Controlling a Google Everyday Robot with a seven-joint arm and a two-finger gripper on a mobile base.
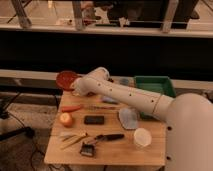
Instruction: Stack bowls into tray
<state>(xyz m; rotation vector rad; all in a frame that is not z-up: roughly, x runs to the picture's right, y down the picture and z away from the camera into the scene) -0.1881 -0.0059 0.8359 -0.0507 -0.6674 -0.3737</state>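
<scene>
step: holding red-orange bowl (66, 79) at back-left of tabletop (116, 150) | gripper (75, 85) there, fingers clenched on its rim | next: carry right, lower into green tray (153, 78)

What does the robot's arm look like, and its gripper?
The arm is a thick, smooth, off-white tube with rounded joints and a row of small dark dots along its side, growing from a bulky white body. No loose cables show. The gripper, at the arm's far end beside the red bowl, looks the same pale colour.
</scene>
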